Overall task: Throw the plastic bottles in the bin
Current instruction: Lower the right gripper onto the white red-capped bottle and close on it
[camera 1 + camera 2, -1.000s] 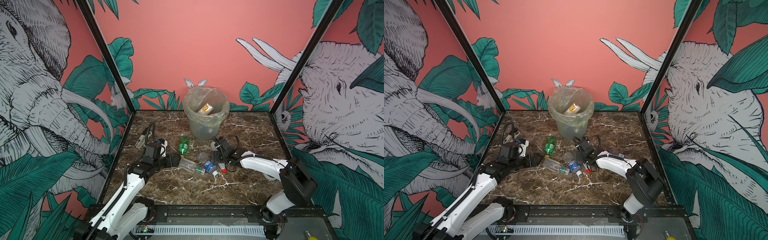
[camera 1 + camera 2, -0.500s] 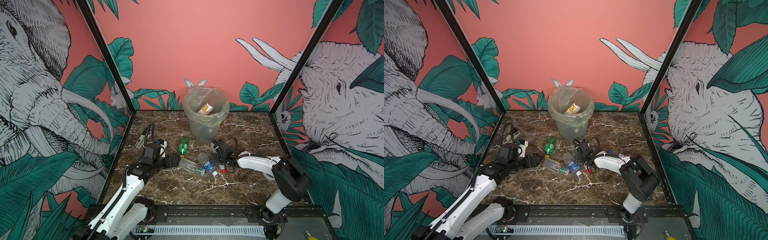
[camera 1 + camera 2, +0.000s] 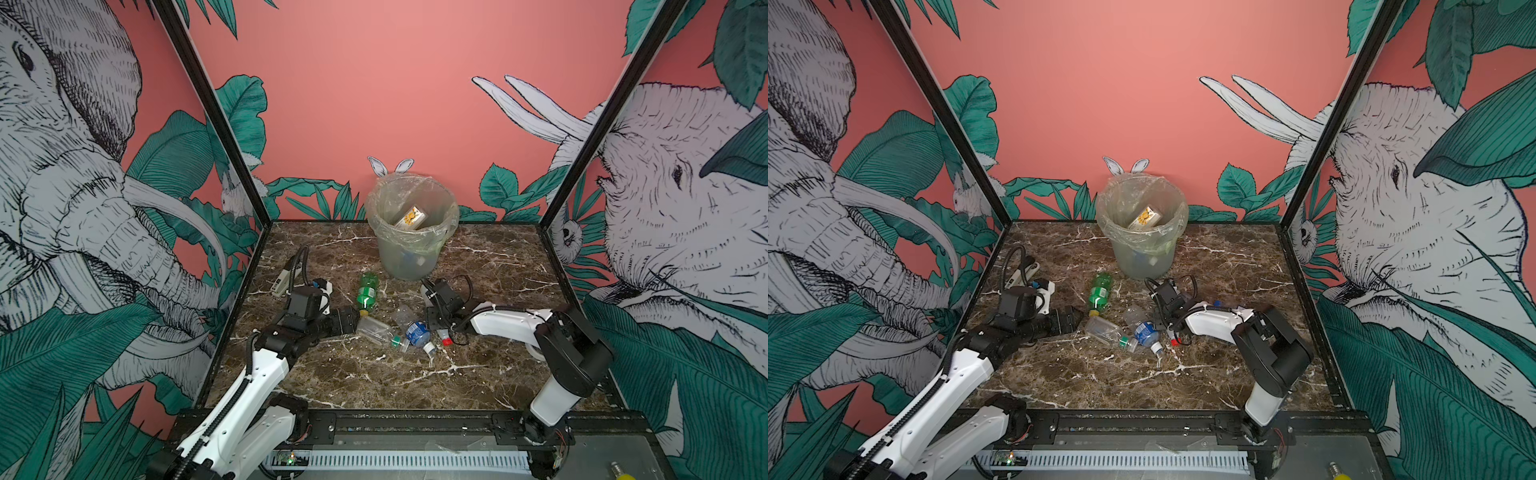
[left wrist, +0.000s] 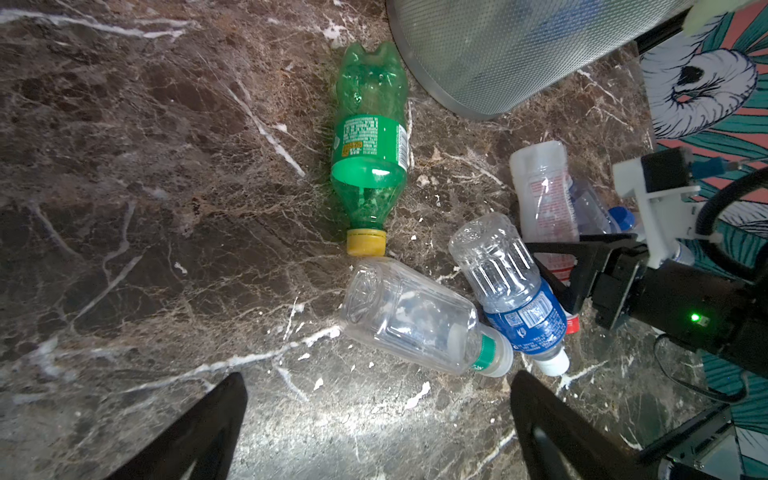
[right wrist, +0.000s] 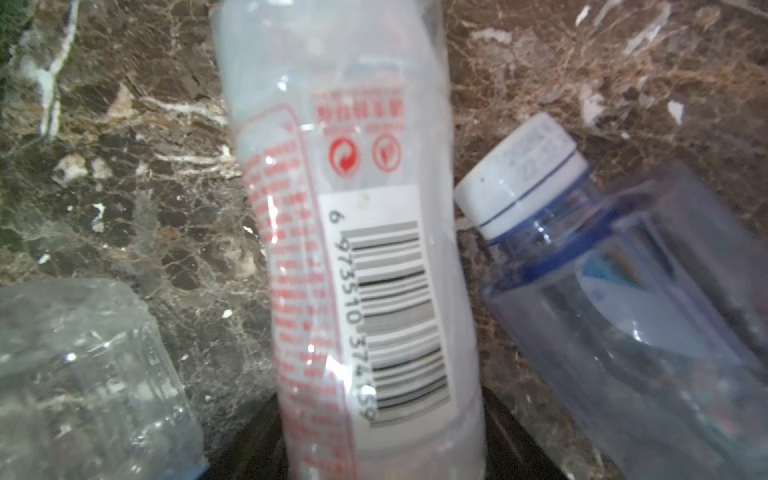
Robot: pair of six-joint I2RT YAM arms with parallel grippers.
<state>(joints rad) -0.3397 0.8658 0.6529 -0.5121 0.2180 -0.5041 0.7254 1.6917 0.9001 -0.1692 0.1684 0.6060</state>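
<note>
Marble desk (image 5: pixel 124 174): my right pincer (image 5: pixel 380 440) straddles the red-printed bottle (image 5: pixel 353 208), lengthwise straight ahead; clamped or not, I cannot tell

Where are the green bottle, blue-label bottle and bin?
green bottle (image 4: pixel 368 141): left wrist view, label.
blue-label bottle (image 4: pixel 528 316): left wrist view, label.
bin (image 3: pixel 399 262): a top view, front wall.

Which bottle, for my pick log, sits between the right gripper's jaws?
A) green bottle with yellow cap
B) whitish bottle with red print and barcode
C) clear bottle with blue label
B: the right wrist view shows the whitish red-printed bottle with its barcode between the jaws of the right gripper.
</note>
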